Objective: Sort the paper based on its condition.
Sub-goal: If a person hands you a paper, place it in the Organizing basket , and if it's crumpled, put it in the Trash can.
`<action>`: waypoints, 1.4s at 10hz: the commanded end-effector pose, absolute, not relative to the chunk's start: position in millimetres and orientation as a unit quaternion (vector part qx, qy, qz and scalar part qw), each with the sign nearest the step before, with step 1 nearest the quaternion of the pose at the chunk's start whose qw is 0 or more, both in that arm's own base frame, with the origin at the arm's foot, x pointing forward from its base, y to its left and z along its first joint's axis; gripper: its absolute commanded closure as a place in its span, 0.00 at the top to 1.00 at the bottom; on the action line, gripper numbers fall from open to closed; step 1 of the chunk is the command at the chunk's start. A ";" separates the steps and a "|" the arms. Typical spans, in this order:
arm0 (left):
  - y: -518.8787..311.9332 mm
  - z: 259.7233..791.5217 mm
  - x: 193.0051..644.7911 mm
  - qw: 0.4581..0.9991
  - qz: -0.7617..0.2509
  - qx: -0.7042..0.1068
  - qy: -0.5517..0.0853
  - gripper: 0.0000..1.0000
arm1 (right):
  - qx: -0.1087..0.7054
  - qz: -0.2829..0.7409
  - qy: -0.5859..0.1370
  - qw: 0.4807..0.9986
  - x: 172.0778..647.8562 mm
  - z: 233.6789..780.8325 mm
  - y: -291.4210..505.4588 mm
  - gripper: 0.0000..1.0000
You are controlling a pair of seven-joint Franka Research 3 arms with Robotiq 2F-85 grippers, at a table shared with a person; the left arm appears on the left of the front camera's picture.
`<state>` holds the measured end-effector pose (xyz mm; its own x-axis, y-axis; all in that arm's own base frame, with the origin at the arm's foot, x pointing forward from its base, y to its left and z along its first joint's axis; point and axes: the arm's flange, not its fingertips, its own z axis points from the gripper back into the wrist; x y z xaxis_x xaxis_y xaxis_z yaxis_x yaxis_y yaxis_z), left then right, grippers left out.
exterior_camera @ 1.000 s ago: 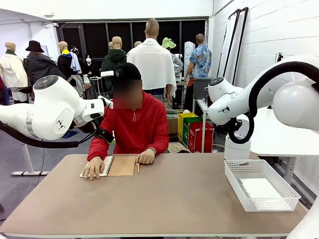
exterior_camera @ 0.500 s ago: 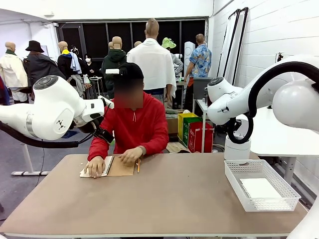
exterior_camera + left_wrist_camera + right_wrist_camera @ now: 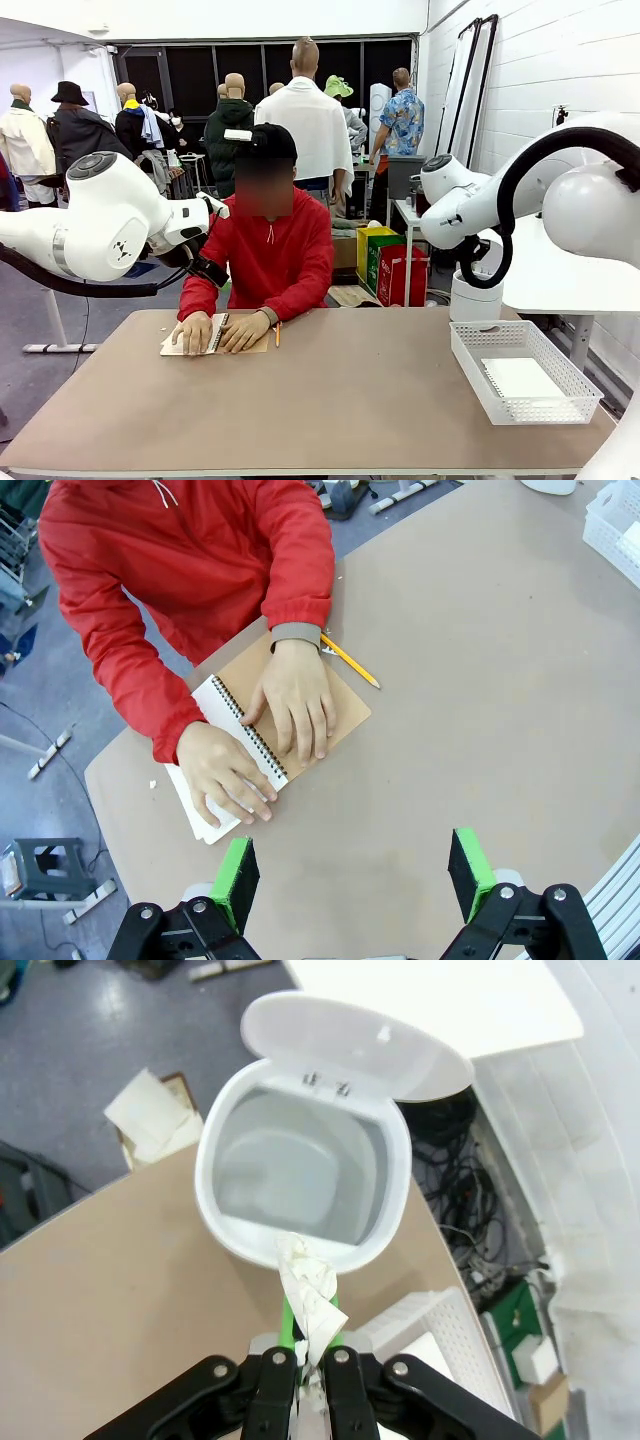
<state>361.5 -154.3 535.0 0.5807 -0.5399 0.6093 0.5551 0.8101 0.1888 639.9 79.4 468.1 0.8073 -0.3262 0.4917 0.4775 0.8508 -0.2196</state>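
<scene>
The person's hand [image 3: 245, 330] has slid onto the notebook [image 3: 300, 715], likely readying another sheet; the left gripper [image 3: 355, 875] hangs spread above; the right gripper [image 3: 308, 1355] pinches crumpled paper [image 3: 308, 1285] over the open bin [image 3: 300, 1175]

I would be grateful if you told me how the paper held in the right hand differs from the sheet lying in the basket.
The paper in the right hand is crumpled and twisted; the sheet in the basket is flat and smooth. The crumpled paper is pinched between shut fingers above the open white bin; the flat sheet rests loose on the floor of the white mesh basket. Both are white.
</scene>
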 end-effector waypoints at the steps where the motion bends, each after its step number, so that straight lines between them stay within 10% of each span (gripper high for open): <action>1: -153.1 534.7 361.7 0.890 -0.307 -0.012 -0.337 1.00 | -0.201 -0.249 -0.245 0.915 657.3 455.4 84.4 0.04; 14: -153.1 534.7 361.7 0.890 -0.307 -0.012 -0.337 1.00 | -0.232 -0.294 -0.256 0.891 705.3 418.2 49.6 0.04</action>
